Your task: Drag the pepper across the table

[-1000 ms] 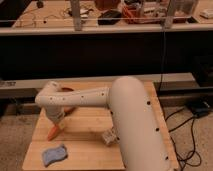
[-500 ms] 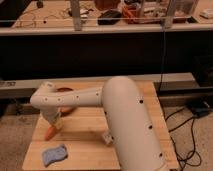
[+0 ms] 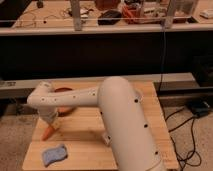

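Observation:
The pepper (image 3: 48, 133) is a small orange tapered piece lying on the light wooden table (image 3: 85, 131), near its left edge. My gripper (image 3: 52, 123) points down right over the pepper's upper end and hides part of it. The white arm reaches to it from the lower right, across the middle of the table.
A blue sponge (image 3: 54, 154) lies at the table's front left corner, just below the pepper. A round reddish-orange dish (image 3: 64, 93) sits at the back left, half hidden by the arm. A small pale object (image 3: 107, 138) lies by the arm. Cables run over the floor at the right.
The arm has moved slightly further left. The pepper has moved with the gripper, a little left.

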